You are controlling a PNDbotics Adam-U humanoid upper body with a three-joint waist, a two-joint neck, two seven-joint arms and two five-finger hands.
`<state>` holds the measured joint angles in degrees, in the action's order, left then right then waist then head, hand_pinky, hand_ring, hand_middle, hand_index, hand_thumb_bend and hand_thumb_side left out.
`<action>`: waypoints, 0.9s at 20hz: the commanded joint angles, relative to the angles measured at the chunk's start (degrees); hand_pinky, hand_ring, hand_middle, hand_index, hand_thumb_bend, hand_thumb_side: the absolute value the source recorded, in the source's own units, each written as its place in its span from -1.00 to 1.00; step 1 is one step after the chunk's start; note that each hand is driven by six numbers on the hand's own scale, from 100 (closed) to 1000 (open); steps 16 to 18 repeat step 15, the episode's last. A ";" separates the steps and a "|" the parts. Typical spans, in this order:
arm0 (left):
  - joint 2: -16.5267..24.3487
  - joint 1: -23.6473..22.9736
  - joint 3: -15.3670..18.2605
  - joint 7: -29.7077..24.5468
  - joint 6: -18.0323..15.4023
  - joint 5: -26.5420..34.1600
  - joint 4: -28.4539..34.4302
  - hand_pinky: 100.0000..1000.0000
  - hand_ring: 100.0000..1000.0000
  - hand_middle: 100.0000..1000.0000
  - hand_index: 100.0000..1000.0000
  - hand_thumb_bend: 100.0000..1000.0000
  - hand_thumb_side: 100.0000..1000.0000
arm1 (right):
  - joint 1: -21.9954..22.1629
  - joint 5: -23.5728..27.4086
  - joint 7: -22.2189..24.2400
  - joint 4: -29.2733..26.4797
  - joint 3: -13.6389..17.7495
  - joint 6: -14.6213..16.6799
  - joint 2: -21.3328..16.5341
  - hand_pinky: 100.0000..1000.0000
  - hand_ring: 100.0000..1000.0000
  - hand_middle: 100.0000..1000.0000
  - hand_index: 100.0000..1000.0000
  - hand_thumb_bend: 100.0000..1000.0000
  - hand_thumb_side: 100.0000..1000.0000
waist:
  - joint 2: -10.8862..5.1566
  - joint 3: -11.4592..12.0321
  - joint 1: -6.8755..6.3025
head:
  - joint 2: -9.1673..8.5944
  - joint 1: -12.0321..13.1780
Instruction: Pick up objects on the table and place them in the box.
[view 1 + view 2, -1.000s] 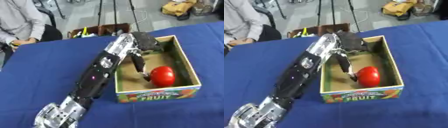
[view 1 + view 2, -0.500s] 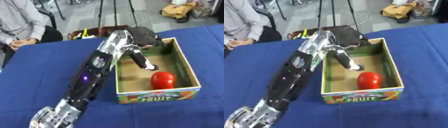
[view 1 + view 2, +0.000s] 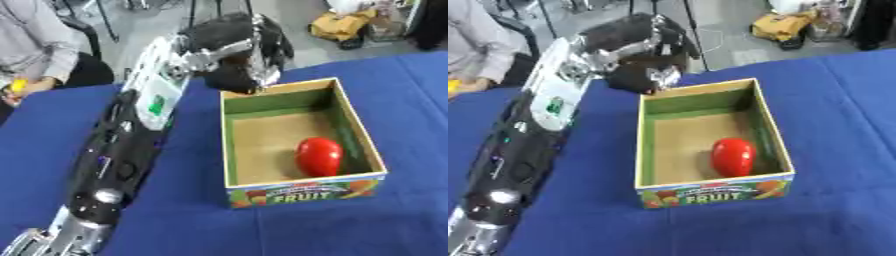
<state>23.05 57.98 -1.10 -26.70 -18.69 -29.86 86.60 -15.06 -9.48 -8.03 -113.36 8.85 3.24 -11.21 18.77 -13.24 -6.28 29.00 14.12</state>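
On the blue-clothed table point(image 3: 411, 100): one open rectangular cardboard box point(image 3: 232, 150), green inner walls, brown floor, printed front panel reading "FRUIT". It stands right of centre, long side running away from the camera.

Inside the box: one glossy red rounded fruit-shaped object point(image 3: 318, 155), lying on the floor toward the near right corner, close to the right wall and the front wall.

Above the far left corner of the box: the robot's left hand point(image 3: 238, 50), black with silver parts, raised over the box rim. Its fingers point(image 3: 262, 75) point level, to the right, bunched and curled; nothing is seen in them, though how tightly they close cannot be told.

From the lower left: the left arm point(image 3: 131, 145), black and silver, running diagonally up beside the box.
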 commanded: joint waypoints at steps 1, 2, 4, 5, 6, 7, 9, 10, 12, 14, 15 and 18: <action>4.05 -0.92 2.66 6.11 6.01 9.59 5.50 -0.35 -0.02 -0.16 0.28 -1.00 0.64 | -0.11 -0.12 -0.55 -1.23 0.57 0.16 -0.64 -0.76 -1.00 -0.74 -0.34 -1.00 0.38 | -1.33 0.47 0.93 | 0.36 -0.80; 4.81 -1.94 3.21 8.31 7.65 11.43 7.06 -0.38 -0.04 -0.18 0.26 -1.00 0.62 | -0.03 -0.14 -0.67 -1.23 0.65 0.19 -0.65 -0.76 -1.00 -0.74 -0.34 -1.00 0.39 | -1.33 0.73 1.08 | 0.40 -1.04; 5.82 -4.27 4.24 12.48 10.26 15.47 10.09 -0.45 -0.10 -0.23 0.19 -1.00 0.57 | 0.12 -0.20 -0.95 -1.23 0.84 0.24 -0.66 -0.76 -1.00 -0.74 -0.34 -1.00 0.39 | -1.35 1.35 1.39 | 0.52 -1.60; 6.26 -5.64 4.88 14.74 11.42 17.62 11.59 -0.50 -0.14 -0.27 0.14 -1.00 0.55 | 0.17 -0.21 -1.10 -1.23 0.93 0.26 -0.64 -0.76 -1.00 -0.74 -0.34 -1.00 0.39 | -1.36 1.68 1.57 | 0.58 -1.86; 6.65 -7.09 5.55 17.07 12.49 19.86 13.08 -0.53 -0.16 -0.30 0.11 -1.00 0.53 | 0.21 -0.21 -1.25 -1.23 1.02 0.29 -0.63 -0.76 -1.00 -0.74 -0.34 -1.00 0.39 | -1.36 2.00 1.76 | 0.58 -2.17; 7.02 -8.47 6.08 19.24 13.40 22.03 14.53 -0.55 -0.18 -0.30 0.10 -1.00 0.53 | 0.26 -0.22 -1.39 -1.23 1.09 0.33 -0.63 -0.76 -1.00 -0.74 -0.34 -1.00 0.39 | -1.36 2.27 1.92 | 0.58 -2.44; 7.81 -11.45 7.05 23.14 14.49 26.02 17.38 -0.59 -0.21 -0.32 0.07 -1.00 0.48 | 0.38 -0.23 -1.71 -1.23 1.29 0.41 -0.59 -0.76 -1.00 -0.74 -0.34 -1.00 0.40 | -1.37 2.82 2.28 | 0.62 -2.95; 8.23 -13.13 7.55 25.09 14.65 27.94 18.79 -0.62 -0.24 -0.33 0.06 -1.00 0.46 | 0.44 -0.25 -1.89 -1.23 1.40 0.47 -0.59 -0.76 -1.00 -0.74 -0.34 -1.00 0.40 | -1.37 3.07 2.44 | 0.62 -3.22; 8.82 -16.81 8.55 28.92 14.56 31.67 21.36 -0.66 -0.28 -0.34 0.05 -1.00 0.46 | 0.58 -0.28 -2.28 -1.23 1.63 0.57 -0.58 -0.76 -1.00 -0.74 -0.34 -1.00 0.40 | -1.41 3.62 2.78 | 0.73 -3.72; 8.50 -20.70 9.81 32.43 14.04 34.80 23.81 -0.67 -0.30 -0.34 0.04 -1.00 0.50 | 0.70 -0.29 -2.68 -1.23 1.86 0.66 -0.50 -0.76 -1.00 -0.73 -0.34 -1.00 0.40 | -1.50 4.19 3.11 | 0.90 -4.02; 7.63 -22.55 10.66 34.01 13.77 35.72 25.03 -0.66 -0.31 -0.34 0.04 -1.00 0.53 | 0.80 -0.33 -2.96 -1.23 2.05 0.72 -0.41 -0.76 -1.00 -0.73 -0.34 -1.00 0.40 | -1.46 4.60 3.36 | 0.88 -4.36; 7.63 -22.55 10.66 34.01 13.77 35.72 25.03 -0.66 -0.31 -0.34 0.04 -1.00 0.53 | 0.80 -0.33 -2.96 -1.23 2.05 0.72 -0.41 -0.76 -1.00 -0.73 -0.34 -1.00 0.40 | -1.46 4.60 3.36 | 0.88 -4.36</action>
